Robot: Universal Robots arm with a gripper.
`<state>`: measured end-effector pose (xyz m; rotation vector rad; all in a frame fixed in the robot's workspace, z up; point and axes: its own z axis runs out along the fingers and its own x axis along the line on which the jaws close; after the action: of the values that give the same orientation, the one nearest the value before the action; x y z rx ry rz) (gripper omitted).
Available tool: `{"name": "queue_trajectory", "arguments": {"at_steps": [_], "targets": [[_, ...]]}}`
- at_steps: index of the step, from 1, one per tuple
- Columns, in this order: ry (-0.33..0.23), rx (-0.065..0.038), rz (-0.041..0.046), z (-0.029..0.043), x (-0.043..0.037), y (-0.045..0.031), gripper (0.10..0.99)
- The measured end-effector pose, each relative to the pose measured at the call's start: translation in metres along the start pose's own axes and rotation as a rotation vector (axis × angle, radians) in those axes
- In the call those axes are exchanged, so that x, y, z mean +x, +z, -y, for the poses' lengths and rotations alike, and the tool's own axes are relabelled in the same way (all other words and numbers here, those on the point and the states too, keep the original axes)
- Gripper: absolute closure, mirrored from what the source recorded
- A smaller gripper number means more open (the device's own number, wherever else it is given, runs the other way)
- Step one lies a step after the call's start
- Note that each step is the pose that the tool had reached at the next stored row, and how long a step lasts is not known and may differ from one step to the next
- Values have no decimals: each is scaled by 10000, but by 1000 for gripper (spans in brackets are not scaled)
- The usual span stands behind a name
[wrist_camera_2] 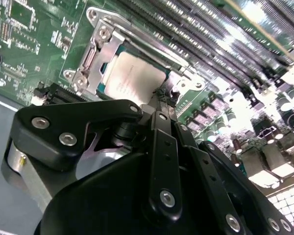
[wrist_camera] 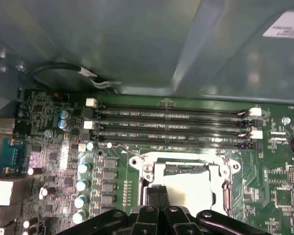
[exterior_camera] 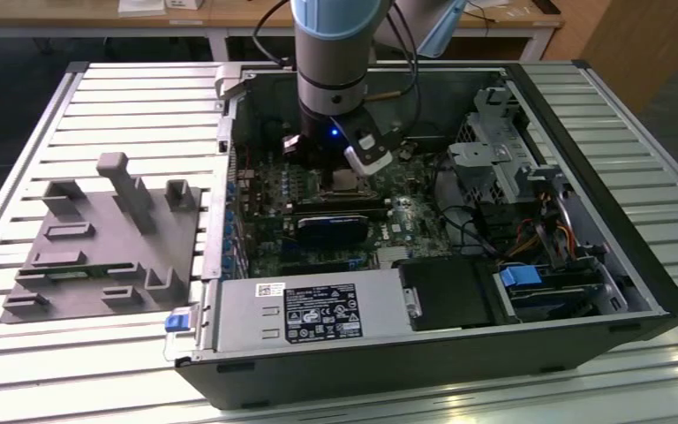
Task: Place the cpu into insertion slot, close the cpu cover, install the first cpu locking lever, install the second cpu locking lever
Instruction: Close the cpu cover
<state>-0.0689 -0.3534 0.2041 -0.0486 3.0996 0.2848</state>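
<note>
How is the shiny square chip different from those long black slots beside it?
The cpu is a silvery square; the memory slots are long, thin and black. There is one cpu, but four memory slots lie side by side. The cpu sits inside a silver metal frame; the memory slots have no such frame. Both sit on the green circuit board.

None of the print is legible. In the exterior view a black label (exterior_camera: 321,314) and a small white label (exterior_camera: 271,288) sit on the grey power supply box (exterior_camera: 380,305). In the first wrist view a white sticker (wrist_camera: 285,25) is on the case wall (wrist_camera: 137,39), and in the second wrist view faint markings cross the cpu (wrist_camera_2: 133,78); all are too small to read.
</note>
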Motion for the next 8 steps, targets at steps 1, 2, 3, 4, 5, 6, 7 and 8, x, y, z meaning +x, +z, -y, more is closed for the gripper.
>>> {"name": "queue_trajectory", "arguments": {"at_steps": [1, 2, 3, 4, 5, 6, 7, 8], "targets": [[-2, 92, -4, 0, 0, -1, 980], [-4, 170, -5, 0, 0, 0, 980], [-6, 241, -7, 0, 0, 0, 980], [-8, 292, -9, 0, 0, 0, 980], [-9, 316, -9, 0, 0, 1, 980], [-10, 326, -11, 1, 0, 0, 980], [-10, 332, -11, 1, 0, 1, 980], [-11, 340, -11, 0, 0, 3, 980]]}}
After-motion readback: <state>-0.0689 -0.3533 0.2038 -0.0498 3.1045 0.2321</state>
